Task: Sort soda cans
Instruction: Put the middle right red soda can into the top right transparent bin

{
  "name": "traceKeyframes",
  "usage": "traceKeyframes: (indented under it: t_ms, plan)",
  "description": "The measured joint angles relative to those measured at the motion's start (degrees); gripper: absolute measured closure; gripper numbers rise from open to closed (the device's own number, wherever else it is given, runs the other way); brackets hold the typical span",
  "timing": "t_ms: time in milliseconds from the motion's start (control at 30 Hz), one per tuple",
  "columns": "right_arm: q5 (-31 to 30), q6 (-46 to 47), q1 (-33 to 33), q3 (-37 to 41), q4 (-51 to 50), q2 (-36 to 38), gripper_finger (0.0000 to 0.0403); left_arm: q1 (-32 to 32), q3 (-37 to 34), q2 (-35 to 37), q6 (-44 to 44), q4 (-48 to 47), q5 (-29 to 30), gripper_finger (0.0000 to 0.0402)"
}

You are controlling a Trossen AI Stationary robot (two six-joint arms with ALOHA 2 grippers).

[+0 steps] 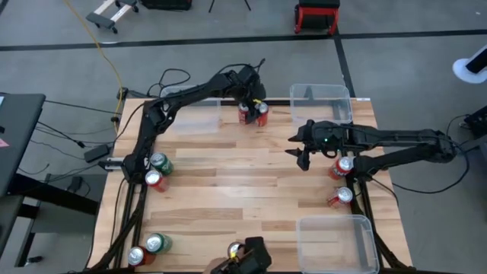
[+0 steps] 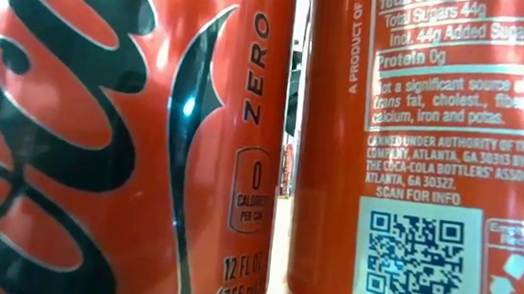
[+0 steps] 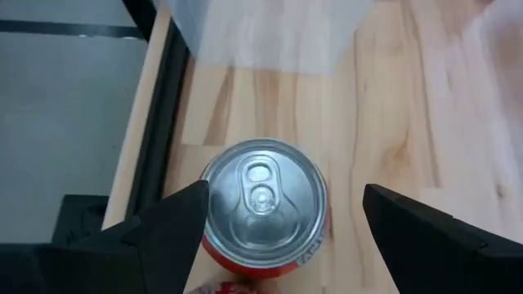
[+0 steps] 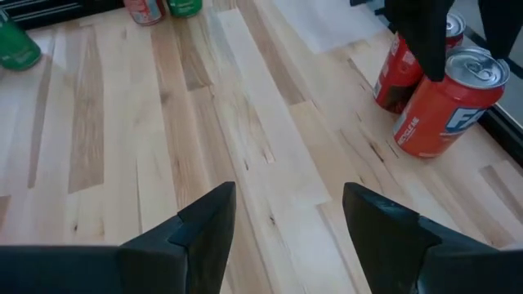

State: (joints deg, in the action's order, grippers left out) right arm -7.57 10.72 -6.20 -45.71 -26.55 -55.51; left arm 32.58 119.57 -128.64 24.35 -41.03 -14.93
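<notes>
cans sit in scattered pairs, so you sort them one at a time. your left gripper (image 3: 282,224) hangs at the upper middle of the high view, fingers spread and released either side of a red soda can with a silver pull-tab top (image 3: 264,204), gripping nothing. your right gripper (image 1: 298,149) waits centre-right, fingers apart and empty, over bare wood.

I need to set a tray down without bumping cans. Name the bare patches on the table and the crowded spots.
Free: the wide middle planks, between the green and red pair at the left edge and the right gripper. Crowded: the far edge, where the left gripper stands over red cans, and the right side by two more red cans.
</notes>
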Motion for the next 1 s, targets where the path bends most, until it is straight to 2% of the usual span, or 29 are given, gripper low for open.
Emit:
traceKeyframes:
  t_ms: [233, 467, 800, 1000]
  plan:
    - [0.0, 0.4, 0.0, 0.0, 0.1, 0.0, 0.0153, 0.0, 0.0, 0.1, -0.1, -2.3, 1.4, 0.0078]
    - [0.0, 0.9, 0.2, 0.0, 0.0, 0.0, 0.0153, -0.9, 0.0, 1.2, 5.1, -7.4, 5.9, 0.0078]
    - [-1.2, 1.4, 0.1, 0.0, -0.2, 0.0, 0.0153, -4.3, 0.0, 9.7, 5.8, -19.4, 7.0, 0.0079]
    - [-1.4, 3.1, 1.4, 0.0, -1.0, 0.0, 0.0153, -5.3, 0.0, 10.5, 2.7, -29.5, 5.6, 0.0079]
